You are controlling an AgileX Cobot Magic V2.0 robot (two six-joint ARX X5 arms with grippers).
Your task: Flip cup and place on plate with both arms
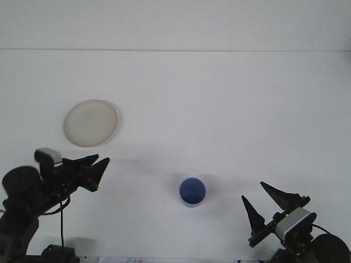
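The white worktop (219, 98) fills nearly the whole front view, running back to a faint horizontal edge where a pale wall begins.

The left arm (22, 192) comes in from the lower left corner, a dark jointed body with a small grey camera block on top and a cable hanging beneath it. Its left pincer (98, 167) points right across the worktop, towards the middle. The two black tapered fingers lie close together from this angle, with only a narrow gap visible between their tips, and nothing is held between them. It sits just below and near the plate, apart from it.

The right arm (307, 241) shows only at the bottom right corner, low down, with a grey block on its wrist. Its right pincer (266, 197) stands spread wide, the two black pointed fingers angled up and apart, holding nothing.

The cream-coloured round plate (91, 123) lies flat on the worktop at the left, bare on top.

The blue cup (192, 192) stands upright on the worktop, mouth up, its inside visible. It is between the two pincers, nearer the right one, touched by neither and well apart from the plate.
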